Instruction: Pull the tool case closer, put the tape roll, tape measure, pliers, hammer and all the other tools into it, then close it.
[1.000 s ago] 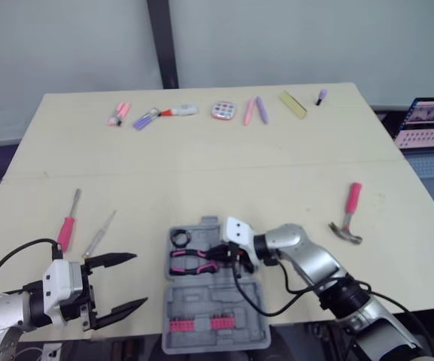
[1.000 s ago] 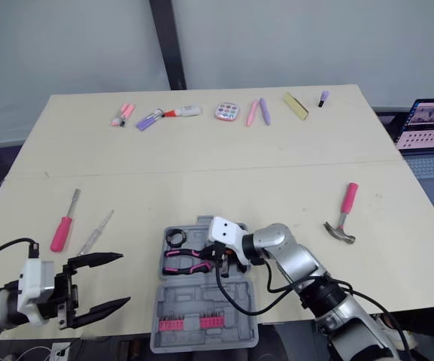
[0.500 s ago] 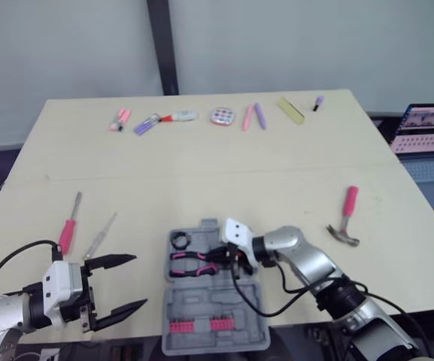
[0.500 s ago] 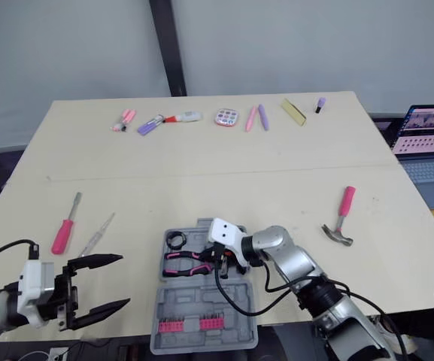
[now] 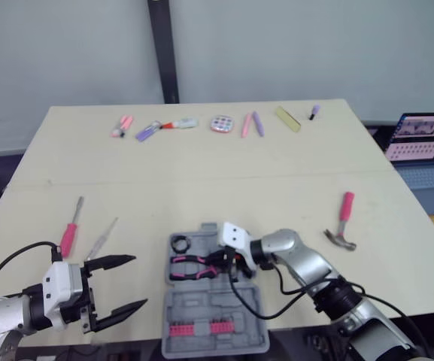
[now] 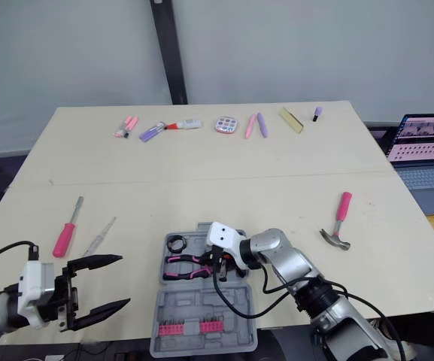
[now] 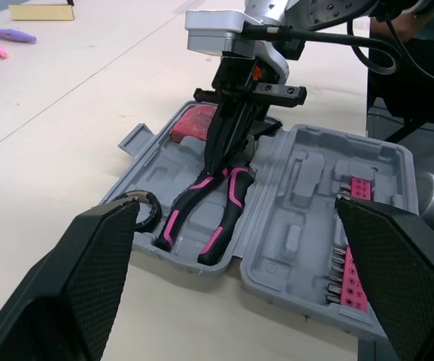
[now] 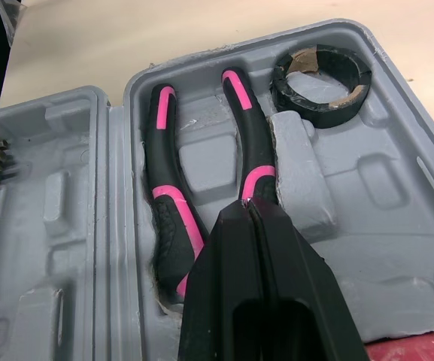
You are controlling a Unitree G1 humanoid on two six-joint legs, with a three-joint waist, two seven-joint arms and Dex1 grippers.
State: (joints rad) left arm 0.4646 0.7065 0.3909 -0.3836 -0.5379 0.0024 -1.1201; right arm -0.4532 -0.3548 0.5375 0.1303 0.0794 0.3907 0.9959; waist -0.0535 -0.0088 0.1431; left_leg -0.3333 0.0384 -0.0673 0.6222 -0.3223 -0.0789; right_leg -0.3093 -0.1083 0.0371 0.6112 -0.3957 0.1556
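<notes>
While the left gripper [image 5: 138,280] is gaping empty, the right gripper's [image 8: 248,207] jaws are shut at the pliers' [image 8: 164,203] head, handles pointing away inside the tool case [image 8: 367,188].

Both eye views look from above the counter's [image 5: 201,173] near edge, forward and down. They take in the whole top out to its far edge and a laptop [image 5: 423,147] at the right, and they share almost the same scene. The left wrist view sits low at the near left and faces right across the open tool case [image 7: 307,180] toward the right gripper [image 7: 218,154]. The right wrist view looks down from very close into the case. Pliers [image 8: 168,203] and tape roll [image 8: 318,98] appear in all four views.
</notes>
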